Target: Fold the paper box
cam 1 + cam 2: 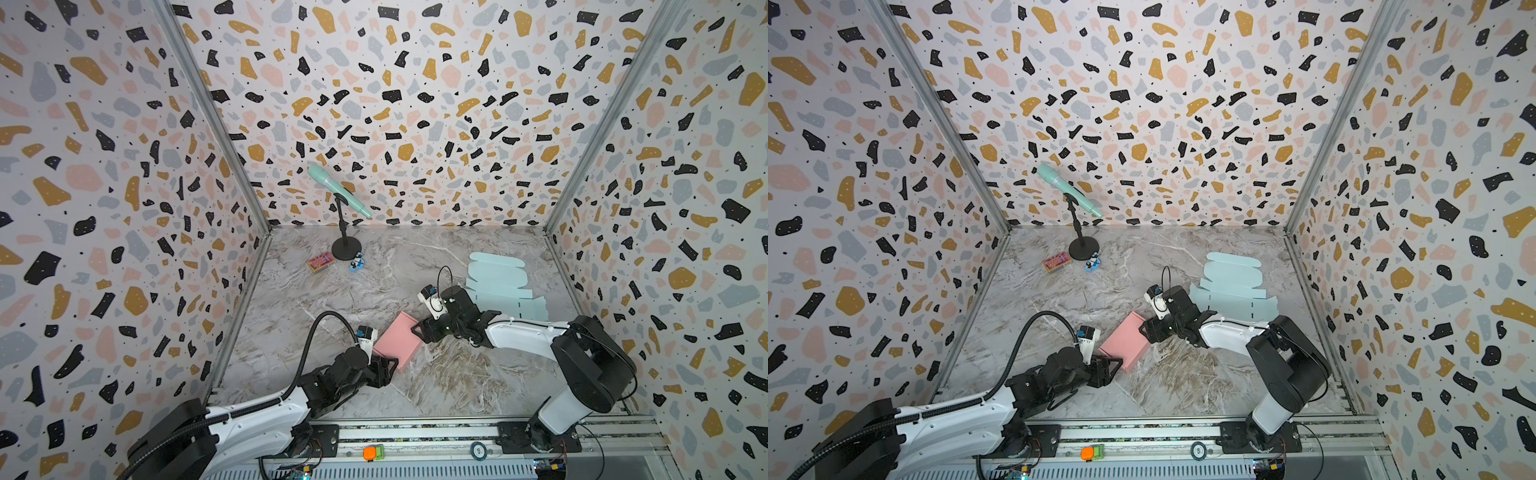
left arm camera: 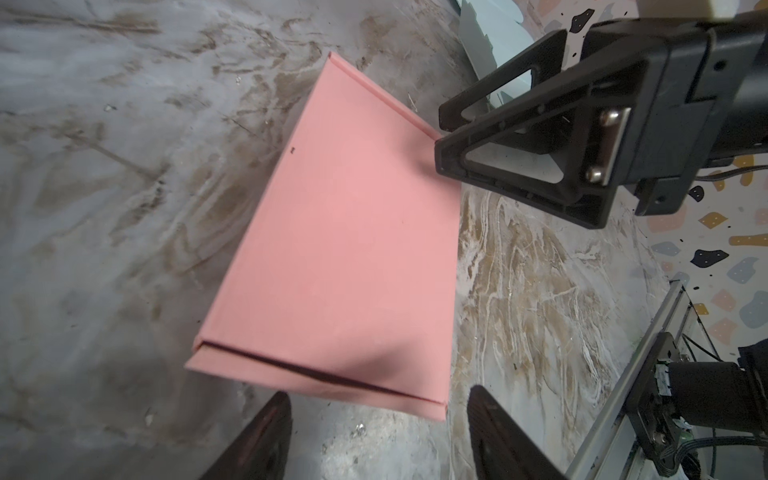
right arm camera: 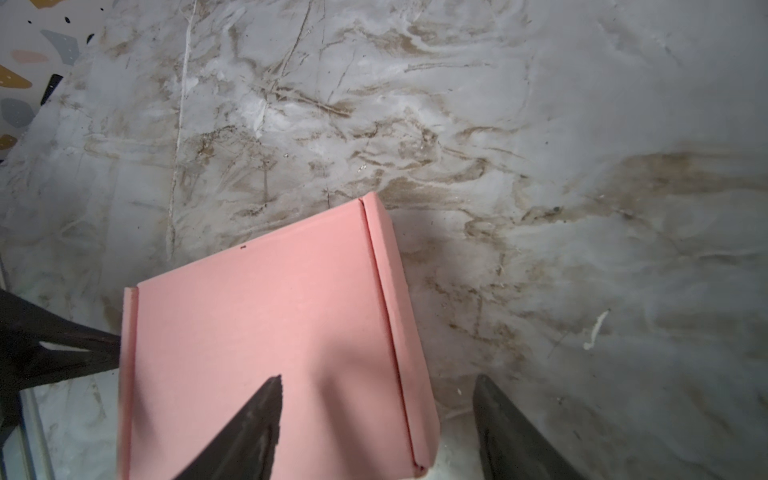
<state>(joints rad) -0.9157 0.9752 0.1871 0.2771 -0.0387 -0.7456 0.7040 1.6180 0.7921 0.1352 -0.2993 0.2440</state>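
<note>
The pink paper box (image 1: 395,338) (image 1: 1124,340) lies closed and flat on the marble table between my two grippers. My left gripper (image 1: 390,368) (image 2: 376,399) is open at the box's near end, and the box edge (image 2: 324,374) sits just beyond its fingertips, untouched. My right gripper (image 1: 417,330) (image 3: 378,380) is open at the far end. One of its fingers (image 3: 266,399) hovers over the lid (image 3: 257,324); the other stands off the side over bare table. In the left wrist view the right gripper (image 2: 440,135) hangs at the box's far corner.
A flat, unfolded light blue box sheet (image 1: 498,286) (image 1: 1233,286) lies behind the right arm. At the back left stand a mint microphone on a black stand (image 1: 338,191), a small colourful packet (image 1: 320,262) and a tiny toy figure (image 1: 356,262). The metal rail (image 1: 415,432) runs along the front.
</note>
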